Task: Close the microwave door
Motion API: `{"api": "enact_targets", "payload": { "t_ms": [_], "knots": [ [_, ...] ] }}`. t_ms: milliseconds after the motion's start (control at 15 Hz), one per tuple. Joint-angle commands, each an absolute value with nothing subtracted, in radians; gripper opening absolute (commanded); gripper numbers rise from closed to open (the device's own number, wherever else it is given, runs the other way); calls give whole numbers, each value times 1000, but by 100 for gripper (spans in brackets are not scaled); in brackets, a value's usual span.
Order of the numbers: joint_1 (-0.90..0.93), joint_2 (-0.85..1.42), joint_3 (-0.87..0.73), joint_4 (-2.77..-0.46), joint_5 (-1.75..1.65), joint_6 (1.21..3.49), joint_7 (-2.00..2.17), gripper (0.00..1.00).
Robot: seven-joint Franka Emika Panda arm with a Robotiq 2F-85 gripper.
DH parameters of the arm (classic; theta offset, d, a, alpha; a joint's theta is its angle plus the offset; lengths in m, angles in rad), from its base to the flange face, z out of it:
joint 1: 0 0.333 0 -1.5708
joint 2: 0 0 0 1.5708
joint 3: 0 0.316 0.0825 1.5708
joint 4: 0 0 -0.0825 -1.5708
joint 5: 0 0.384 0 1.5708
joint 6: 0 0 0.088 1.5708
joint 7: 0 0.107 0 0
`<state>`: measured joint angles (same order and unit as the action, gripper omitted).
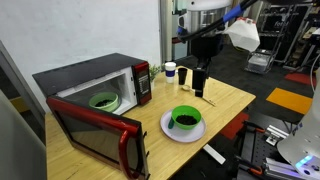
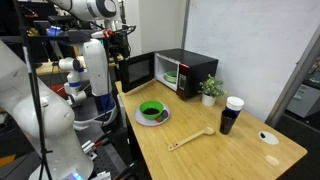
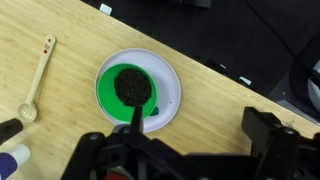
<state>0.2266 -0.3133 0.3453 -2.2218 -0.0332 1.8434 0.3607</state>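
Note:
The black and red microwave stands at the table's end with its red-framed door swung wide open; it also shows in an exterior view with the door open. A green bowl sits inside. My gripper hangs high above the table, well away from the door, open and empty. In the wrist view its fingers are spread above a green bowl of dark contents on a white plate.
The green bowl on its plate sits mid-table. A wooden spoon, a black cup, a small plant and a white cup are also on the table. The table edge is near the plate.

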Motion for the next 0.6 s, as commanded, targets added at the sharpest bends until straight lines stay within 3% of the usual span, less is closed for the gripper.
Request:
{"api": "enact_targets", "payload": {
  "t_ms": [0, 533],
  "knots": [
    [220, -197, 357, -2053, -84, 1785, 356, 100],
    [264, 11, 347, -1814, -101, 1787, 291, 100]
  ]
}}
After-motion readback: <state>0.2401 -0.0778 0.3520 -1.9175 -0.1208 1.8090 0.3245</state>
